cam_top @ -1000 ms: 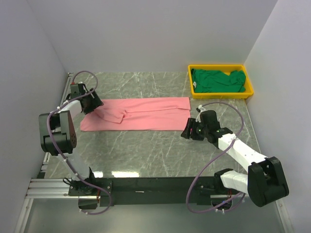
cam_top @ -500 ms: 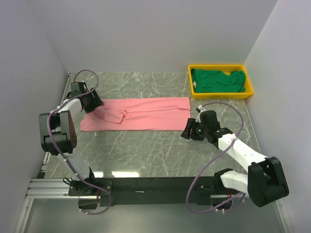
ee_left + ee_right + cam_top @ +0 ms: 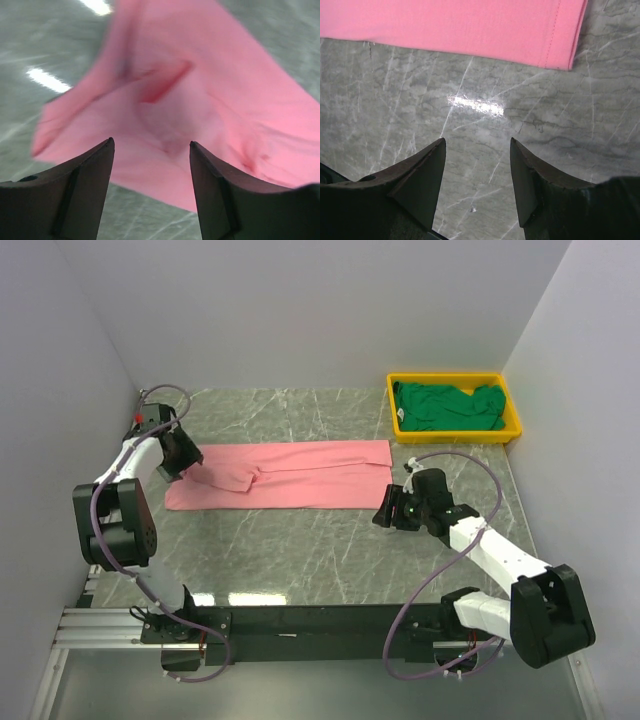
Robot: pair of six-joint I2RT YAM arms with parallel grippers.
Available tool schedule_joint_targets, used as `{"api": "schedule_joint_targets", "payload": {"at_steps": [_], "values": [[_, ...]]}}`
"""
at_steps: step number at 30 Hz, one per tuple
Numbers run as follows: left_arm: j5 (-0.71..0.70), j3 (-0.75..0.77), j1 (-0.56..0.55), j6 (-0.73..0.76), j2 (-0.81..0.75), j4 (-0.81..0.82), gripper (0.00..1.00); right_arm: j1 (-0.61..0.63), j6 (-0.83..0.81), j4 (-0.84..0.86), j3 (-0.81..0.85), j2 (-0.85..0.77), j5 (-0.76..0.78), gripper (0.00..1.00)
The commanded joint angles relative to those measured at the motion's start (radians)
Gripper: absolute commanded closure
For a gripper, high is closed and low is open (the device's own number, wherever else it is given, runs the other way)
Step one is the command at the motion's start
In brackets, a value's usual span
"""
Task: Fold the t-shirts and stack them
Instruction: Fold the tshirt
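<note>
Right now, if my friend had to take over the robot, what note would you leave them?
Left pincer: open, holding nothing, above the left end of the soft pink cloth t-shirt.
Right pincer: open, empty, over bare table by the pink shirt's right end.
Pink shirt lies flat as a long strip on the marble table. Dark green cloth t-shirt sits crumpled in the yellow rectangular plastic tray.
Done: pink shirt seems narrowed lengthwise.
To do: finish folding it, fold the green one, stack both.

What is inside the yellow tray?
Inside the yellow tray lies the dark green t-shirt, crumpled. It covers most of the floor, so anything beneath it cannot be seen.
</note>
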Motion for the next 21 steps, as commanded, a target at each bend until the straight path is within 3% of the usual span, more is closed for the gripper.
{"api": "schedule_joint_targets", "payload": {"at_steps": [1,4,10,15,21], "values": [[-0.235,0.026,0.027,-0.080,-0.052,-0.084,0.33,0.004,-0.013,0.029,-0.003,-0.032,0.000,0.39],[-0.265,0.020,0.029,-0.096,-0.092,-0.066,0.38,0.004,-0.011,0.044,-0.002,-0.021,-0.029,0.40],[-0.089,-0.049,0.021,-0.064,-0.140,0.037,0.56,0.052,0.039,0.162,0.045,0.043,-0.153,0.47],[0.012,-0.028,0.009,-0.048,-0.048,0.043,0.65,0.151,0.111,0.321,0.165,0.218,-0.259,0.51],[0.028,0.033,0.010,-0.058,0.056,0.056,0.77,0.277,0.214,0.459,0.455,0.509,-0.325,0.57]]}}
